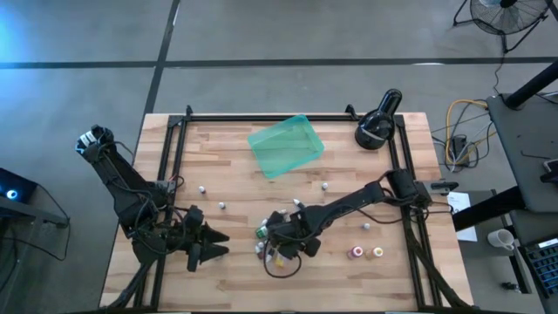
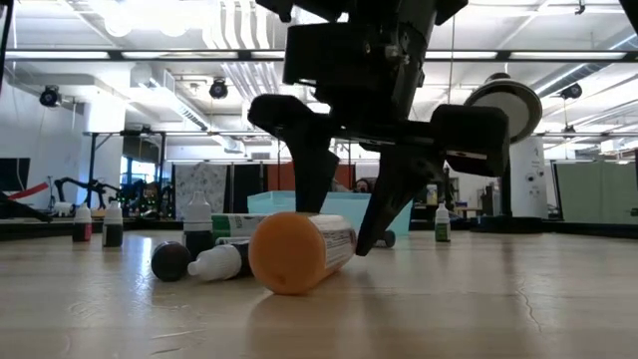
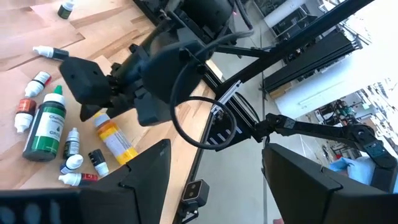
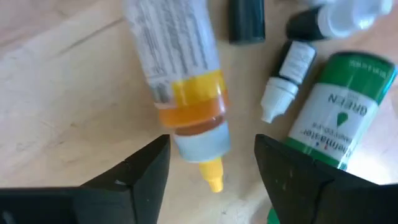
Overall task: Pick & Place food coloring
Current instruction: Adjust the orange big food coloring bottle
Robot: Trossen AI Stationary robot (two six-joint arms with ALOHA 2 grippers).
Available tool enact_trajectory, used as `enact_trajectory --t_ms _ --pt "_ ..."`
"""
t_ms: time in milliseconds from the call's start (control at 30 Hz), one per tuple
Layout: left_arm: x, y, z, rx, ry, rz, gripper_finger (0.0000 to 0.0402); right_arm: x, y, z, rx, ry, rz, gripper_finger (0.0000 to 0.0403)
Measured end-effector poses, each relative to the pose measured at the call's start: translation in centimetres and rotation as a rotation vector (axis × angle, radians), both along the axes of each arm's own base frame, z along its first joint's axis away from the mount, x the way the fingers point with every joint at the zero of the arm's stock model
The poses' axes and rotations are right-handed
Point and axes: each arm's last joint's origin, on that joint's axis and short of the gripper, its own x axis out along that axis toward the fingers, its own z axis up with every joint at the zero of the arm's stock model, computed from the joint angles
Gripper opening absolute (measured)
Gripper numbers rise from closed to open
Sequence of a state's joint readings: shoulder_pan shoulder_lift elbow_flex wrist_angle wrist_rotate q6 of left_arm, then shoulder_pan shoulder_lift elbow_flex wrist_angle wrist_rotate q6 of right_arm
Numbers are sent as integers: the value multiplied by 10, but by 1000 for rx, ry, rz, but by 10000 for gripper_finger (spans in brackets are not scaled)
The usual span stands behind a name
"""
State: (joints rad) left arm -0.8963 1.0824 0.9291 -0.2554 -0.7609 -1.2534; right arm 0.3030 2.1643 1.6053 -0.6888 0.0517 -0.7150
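Observation:
The food coloring lies in a cluster near the table's front middle: a large green bottle, an orange-yellow bottle on its side, and several tiny white-capped bottles. My right gripper is open and points down over the cluster, with one finger on each side of the orange-yellow bottle's cap end, touching nothing. My left gripper waits open to the left of the cluster, above the table.
A teal tray lies at the far middle and a black round device at the far right. Single tiny bottles stand scattered on the wood, and two lie near the front right.

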Motion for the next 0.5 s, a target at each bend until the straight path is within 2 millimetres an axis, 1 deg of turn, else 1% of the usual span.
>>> enact_trajectory --t_ms 133,233,367,500 --pt "0 0 0 -2 0 1 225 0 4 1 8 -5 17 237" --pt "0 0 0 -9 0 3 225 -1 7 1 36 4 21 234" --pt "0 0 0 -17 1 5 225 -3 9 0 41 17 29 218" --pt "0 0 0 -20 2 6 225 -4 9 0 39 21 28 193"
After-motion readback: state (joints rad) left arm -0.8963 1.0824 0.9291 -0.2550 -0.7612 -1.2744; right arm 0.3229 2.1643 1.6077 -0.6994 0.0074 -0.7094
